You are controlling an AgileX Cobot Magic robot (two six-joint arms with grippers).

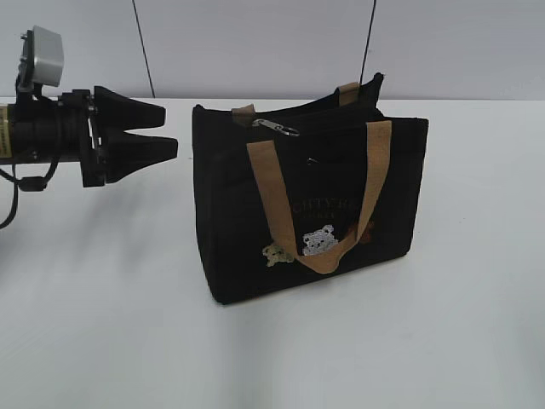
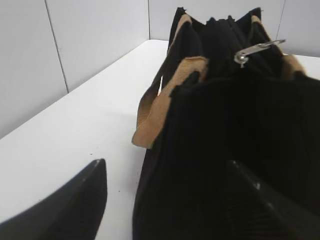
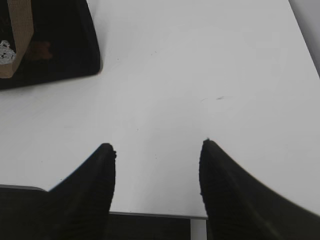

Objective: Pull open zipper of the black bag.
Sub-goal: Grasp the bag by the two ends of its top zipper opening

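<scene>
The black bag (image 1: 230,213) stands upright mid-table with its tan handles hanging down its sides. Along its top runs the zipper, whose silver pull tab (image 1: 277,128) lies near the left end. My left gripper (image 1: 170,130) hovers just left of the bag at the height of its top, open, apart from the fabric and holding nothing. From the left wrist, the bag's end (image 2: 225,150) fills the space ahead of that gripper (image 2: 165,167), and the pull tab (image 2: 257,50) sticks up beyond. My right gripper (image 3: 157,147) is open over bare table, with the bag's corner (image 3: 60,45) far off.
The bag rests on a white table (image 1: 102,324) with a pale panelled wall (image 1: 255,43) behind. In the right wrist view the table's near edge (image 3: 150,215) lies right under the fingers. A tan front handle (image 1: 268,187) loops down over bear patches (image 1: 319,241).
</scene>
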